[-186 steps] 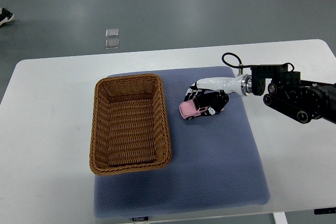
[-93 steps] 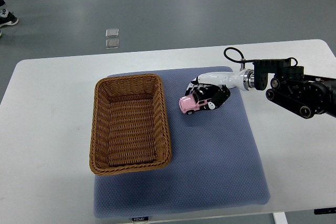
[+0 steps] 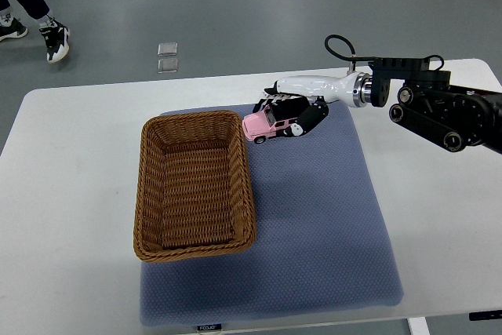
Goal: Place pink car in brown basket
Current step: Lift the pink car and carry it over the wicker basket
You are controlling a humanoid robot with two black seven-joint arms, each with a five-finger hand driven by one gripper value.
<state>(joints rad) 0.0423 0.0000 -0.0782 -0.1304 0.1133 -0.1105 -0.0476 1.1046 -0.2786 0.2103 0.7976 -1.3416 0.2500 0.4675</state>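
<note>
White table (image 3: 70, 162), blue mat (image 3: 314, 225) — pink car (image 3: 267, 125) carried toward the brown basket (image 3: 196, 186).

Right hand (image 3: 294, 107) has its fingers wrapped around the car, held just beside the basket's far right corner, not yet over it. Risk, as I judge it: the grip looks partial, so the car could slip, or clip the rim and land on the mat. Since a second ago hand and car have risen and moved left — closer to the basket.

the basket (image 3: 195, 186) sits on the mat's (image 3: 329, 241) left half, the car (image 3: 271, 124) just right of its far corner.
</note>
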